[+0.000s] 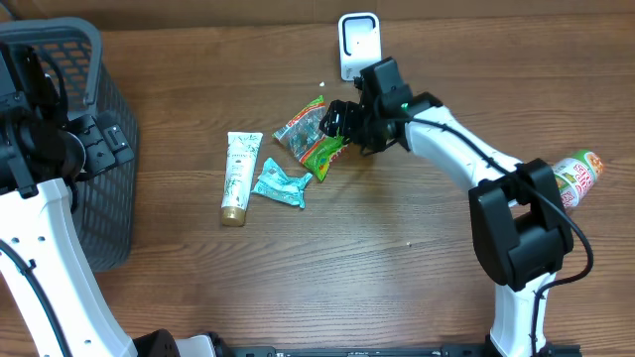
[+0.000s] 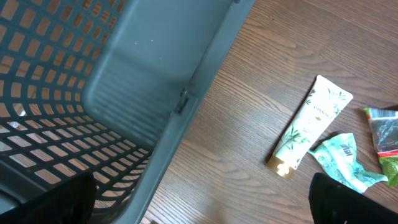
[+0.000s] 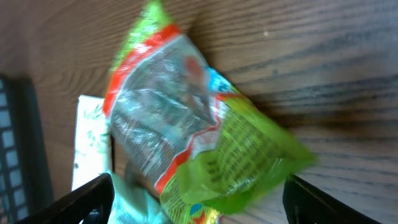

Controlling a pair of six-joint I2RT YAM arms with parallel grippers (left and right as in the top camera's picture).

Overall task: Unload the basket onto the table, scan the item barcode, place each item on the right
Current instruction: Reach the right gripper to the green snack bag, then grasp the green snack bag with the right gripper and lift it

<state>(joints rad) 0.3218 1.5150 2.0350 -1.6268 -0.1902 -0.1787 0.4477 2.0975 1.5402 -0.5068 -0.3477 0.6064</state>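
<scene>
above the snack packet (image 3: 199, 143) — right tool (image 3: 205, 200), jaws spread wide.

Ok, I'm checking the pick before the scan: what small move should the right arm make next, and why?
Probably lower and close the right gripper on the green snack packet. Its jaws stand open above the packet, which lies on the table not yet gripped, and it likely has to be lifted toward the white scanner.

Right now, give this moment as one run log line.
right gripper: open, over green-and-red plastic snack packet | left gripper: open, near grey plastic mesh basket | packet: on wooden table
</scene>
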